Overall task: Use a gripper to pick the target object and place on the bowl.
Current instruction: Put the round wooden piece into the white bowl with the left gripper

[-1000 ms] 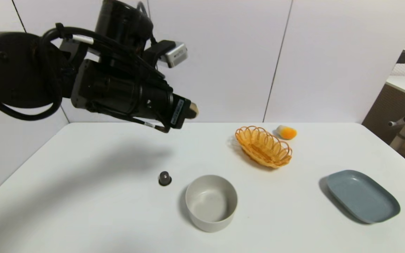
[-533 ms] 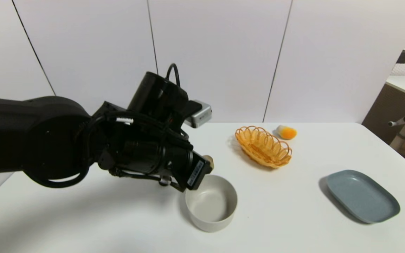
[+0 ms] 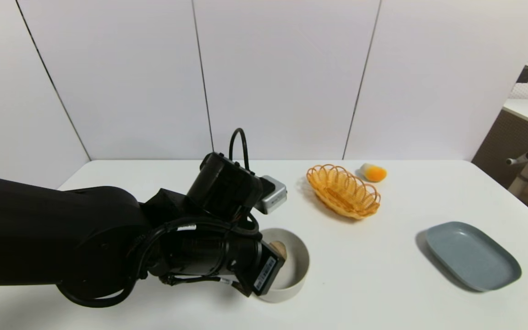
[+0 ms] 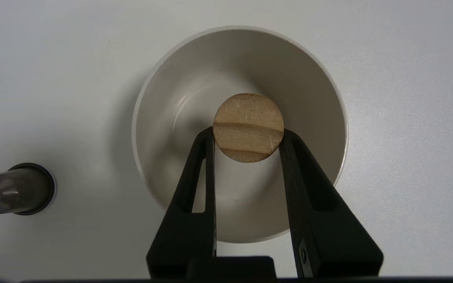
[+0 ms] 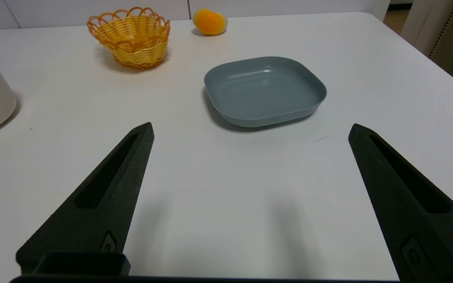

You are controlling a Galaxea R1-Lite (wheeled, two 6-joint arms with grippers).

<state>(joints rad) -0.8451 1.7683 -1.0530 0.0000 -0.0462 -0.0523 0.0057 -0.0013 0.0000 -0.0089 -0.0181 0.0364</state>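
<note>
White wall panels stand behind a white tabletop (image 3: 383,275), and near its front edge sits the bowl (image 3: 298,261), the landmark for everything else.

Held directly over the bowl's hollow is the block (image 4: 248,127), a tan wooden disc-faced piece with a groove line across it. It hangs inside the ring of the rim as seen from the left wrist view, so a release would likely drop it onto the bowl's floor rather than the tabletop; whether it is below the rim level I cannot tell.

Pinching the block is the left pincer (image 4: 248,133), its two black fingers pressed against the block's opposite sides, spread only as wide as the block itself. It comes in over the bowl's near-left rim, pointing steeply down, probably to keep the drop short.

Just beside the bowl, on its left, stands a dark grey capsule (image 4: 14,188), apart from the rim. Beyond the bowl and to its right sits the basket (image 3: 343,191), with an orange-and-white ball (image 3: 374,173) just behind that. A blue-grey plate (image 3: 472,255) lies well to the bowl's right.

Nearer that plate than the bowl, the right pincer (image 5: 250,133) hovers low over bare tabletop, spread wide and holding nothing, seemingly parked.
</note>
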